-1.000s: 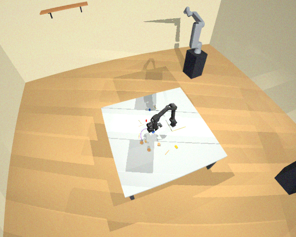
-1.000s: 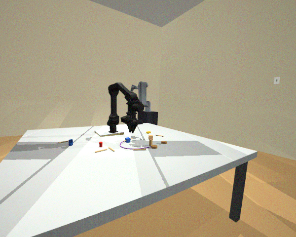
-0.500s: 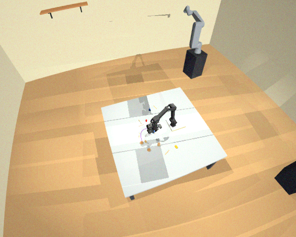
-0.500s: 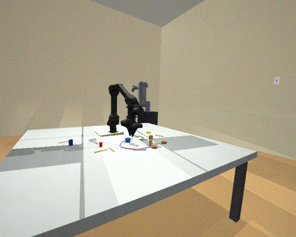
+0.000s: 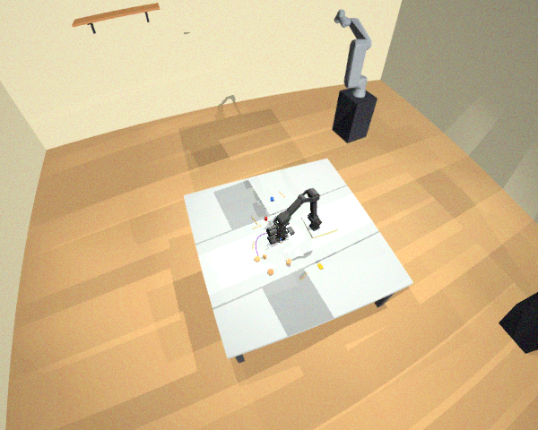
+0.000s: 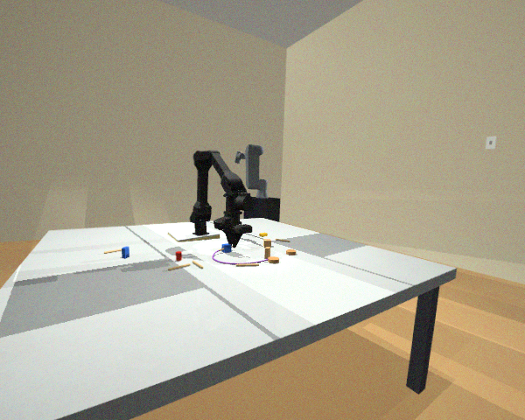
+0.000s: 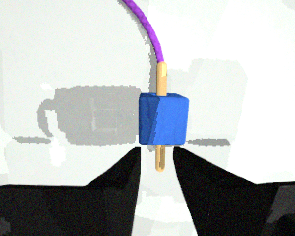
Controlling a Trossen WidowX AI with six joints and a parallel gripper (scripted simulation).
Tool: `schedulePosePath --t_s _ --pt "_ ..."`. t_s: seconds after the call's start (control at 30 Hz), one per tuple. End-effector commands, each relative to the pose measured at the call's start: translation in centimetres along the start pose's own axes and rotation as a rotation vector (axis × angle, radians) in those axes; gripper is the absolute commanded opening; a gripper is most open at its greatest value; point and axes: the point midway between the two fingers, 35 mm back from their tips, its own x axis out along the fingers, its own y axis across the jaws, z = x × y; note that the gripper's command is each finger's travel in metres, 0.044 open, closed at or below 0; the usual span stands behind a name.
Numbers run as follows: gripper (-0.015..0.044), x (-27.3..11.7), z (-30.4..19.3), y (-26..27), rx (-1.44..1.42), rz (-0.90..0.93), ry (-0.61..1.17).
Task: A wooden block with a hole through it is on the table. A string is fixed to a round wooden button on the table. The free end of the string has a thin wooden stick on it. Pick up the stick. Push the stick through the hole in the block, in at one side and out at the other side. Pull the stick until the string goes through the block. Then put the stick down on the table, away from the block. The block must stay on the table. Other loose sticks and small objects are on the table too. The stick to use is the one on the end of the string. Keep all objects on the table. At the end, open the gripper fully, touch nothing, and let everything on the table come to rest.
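The blue block (image 7: 172, 120) (image 6: 226, 248) stands on the table. The thin wooden stick (image 7: 161, 80) runs through its hole: the string end sticks out on the far side in the wrist view, the bare tip on the side nearer my fingers. The purple string (image 7: 147, 22) (image 6: 213, 257) (image 5: 255, 243) curves from the stick to the round wooden button (image 6: 273, 260) (image 5: 257, 259); none of it shows beyond the block's near side. My gripper (image 7: 156, 151) (image 6: 234, 246) is partly open and empty. Its fingertips appear either side of the bare tip; their height above it is unclear.
A red cylinder (image 5: 265, 219) (image 6: 178, 255), another blue piece (image 5: 272, 199) (image 6: 125, 252), a yellow piece (image 5: 320, 266) (image 6: 263, 234) and a second round wooden piece (image 6: 290, 252) lie around. An upright wooden piece (image 6: 267, 252) stands near the button. Loose sticks (image 6: 247, 265) lie nearby.
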Motion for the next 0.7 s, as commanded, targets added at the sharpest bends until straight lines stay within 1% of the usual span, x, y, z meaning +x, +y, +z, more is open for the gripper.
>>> schedulePosePath --t_s 0.0,0.23,0.37,0.4,0.67 --pt "0.012 0.51 -0.08 -0.2 -0.006 -0.011 0.004" --pt "0.012 0.51 -0.08 -0.2 -0.006 -0.011 0.004" --pt "0.0015 0.35 -0.01 -0.16 0.0 -0.007 0.0" --pt "0.0 0.35 -0.01 -0.16 0.0 -0.007 0.0" --pt "0.0 0.37 -0.03 -0.16 0.0 -0.007 -0.004"
